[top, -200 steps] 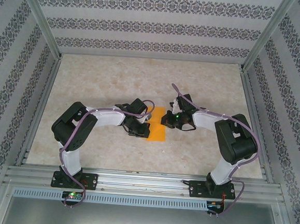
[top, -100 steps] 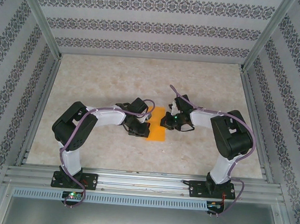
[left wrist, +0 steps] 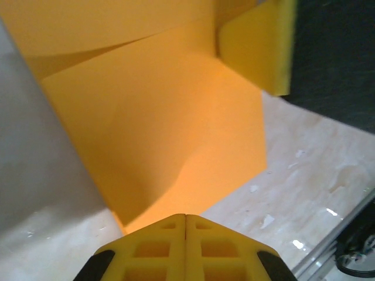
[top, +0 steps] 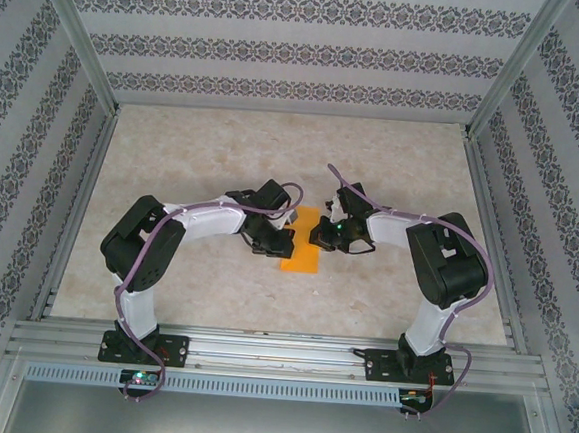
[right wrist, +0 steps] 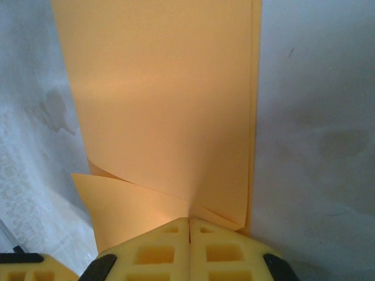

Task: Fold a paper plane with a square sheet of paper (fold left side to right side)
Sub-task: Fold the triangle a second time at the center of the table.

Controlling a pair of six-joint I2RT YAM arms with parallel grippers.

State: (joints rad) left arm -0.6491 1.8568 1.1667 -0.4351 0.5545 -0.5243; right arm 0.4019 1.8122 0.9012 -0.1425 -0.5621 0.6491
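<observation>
The square sheet of paper (top: 303, 250) lies folded into a narrow orange strip at the table's middle, between the two arms. In the left wrist view the sheet of paper (left wrist: 164, 117) spreads out just ahead of my left gripper (left wrist: 186, 218), whose jaws are shut; its tips hover just above the paper's left edge (top: 287, 241). My right gripper (top: 319, 236) is also shut at the strip's right edge. In the right wrist view a raised upper layer of the paper (right wrist: 164, 99) runs down to the right gripper's tips (right wrist: 190, 220), which touch it. A yellow right finger (left wrist: 258, 47) shows across the paper.
The marbled tabletop (top: 274, 155) is walled by aluminium rails (top: 90, 201) and patterned panels on three sides. Both arm bases are bolted to the front rail (top: 279, 354).
My left gripper has risen slightly, above the paper's left edge. The right arm's elbow drew in a little; its gripper stayed on the paper.
</observation>
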